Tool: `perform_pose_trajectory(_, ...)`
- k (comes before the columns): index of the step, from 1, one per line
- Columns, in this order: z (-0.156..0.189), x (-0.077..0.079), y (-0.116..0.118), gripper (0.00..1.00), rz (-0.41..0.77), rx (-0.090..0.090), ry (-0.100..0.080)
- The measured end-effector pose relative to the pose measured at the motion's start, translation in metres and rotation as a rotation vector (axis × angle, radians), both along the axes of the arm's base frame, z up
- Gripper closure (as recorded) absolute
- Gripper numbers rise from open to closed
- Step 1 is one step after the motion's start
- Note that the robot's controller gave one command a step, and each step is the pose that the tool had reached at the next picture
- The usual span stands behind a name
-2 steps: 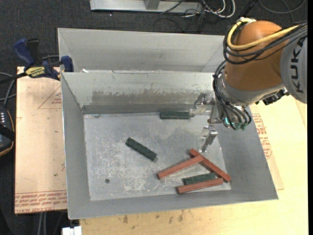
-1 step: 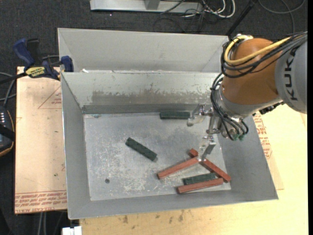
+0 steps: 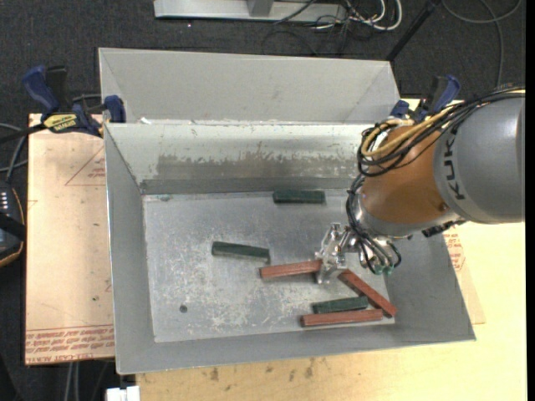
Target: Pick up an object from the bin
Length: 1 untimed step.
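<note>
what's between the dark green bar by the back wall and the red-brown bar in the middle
Nothing: in the camera view, only bare bin floor lies between the dark green bar and the red-brown bar.

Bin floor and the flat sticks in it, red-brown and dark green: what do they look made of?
Bin floor: bare sheet metal, grey, dull sheen, scuffed and scratched. Red-brown sticks: matte, flat, sharp-edged, uniform colour; probably painted wood or plastic, can't tell which. Dark green sticks: same shape and matte finish, likely same material.
</note>
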State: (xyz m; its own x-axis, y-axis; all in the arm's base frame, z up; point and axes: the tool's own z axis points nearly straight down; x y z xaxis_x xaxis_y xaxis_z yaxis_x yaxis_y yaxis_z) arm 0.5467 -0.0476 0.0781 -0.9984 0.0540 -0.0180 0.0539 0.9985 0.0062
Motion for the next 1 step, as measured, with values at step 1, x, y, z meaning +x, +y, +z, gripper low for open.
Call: perform_pose_trajectory(1, 0.0000, 0.0000, 0.0000, 1.00, 0.001, 0.000, 0.000)
